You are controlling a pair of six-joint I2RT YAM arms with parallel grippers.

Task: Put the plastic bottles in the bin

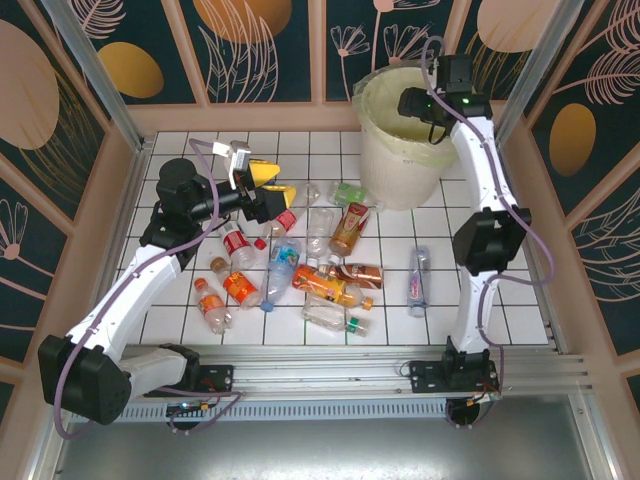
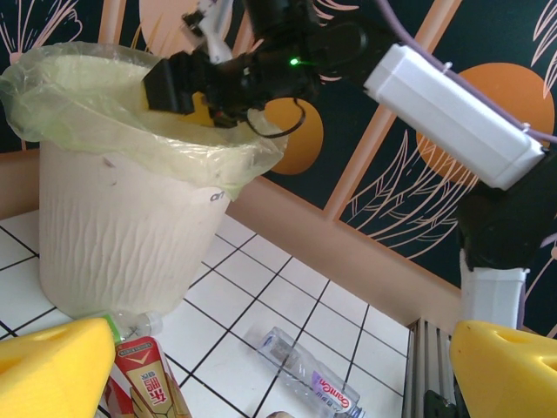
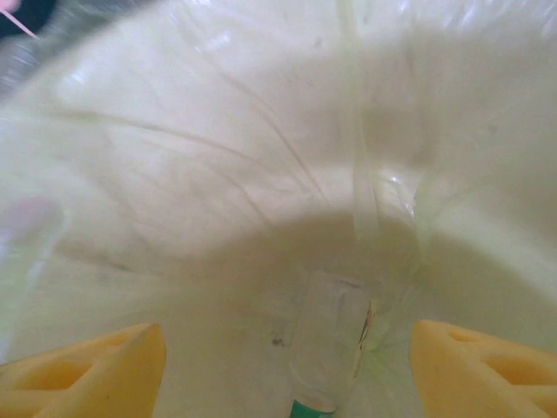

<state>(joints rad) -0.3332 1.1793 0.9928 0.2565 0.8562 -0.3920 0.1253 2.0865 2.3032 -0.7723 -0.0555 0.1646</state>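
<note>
Several plastic bottles point(image 1: 300, 270) lie scattered over the white tiles in the top view. One with a purple label point(image 1: 418, 280) lies apart to the right. The bin point(image 1: 398, 150), white with a pale yellow bag, stands at the back. My right gripper point(image 1: 415, 102) hangs over its mouth. Its yellow fingers point(image 3: 87, 370) stand apart, touching nothing. Below them a clear bottle with a green cap point(image 3: 326, 340) lies inside the bag. My left gripper point(image 1: 272, 183) is open above the left end of the pile and holds nothing.
From the left wrist, the bin point(image 2: 113, 218) stands at left with the right gripper point(image 2: 209, 83) above it. A red-labelled bottle point(image 2: 144, 374) and the purple-labelled bottle point(image 2: 313, 374) lie below. Dark patterned walls stand at the back and sides of the tiles.
</note>
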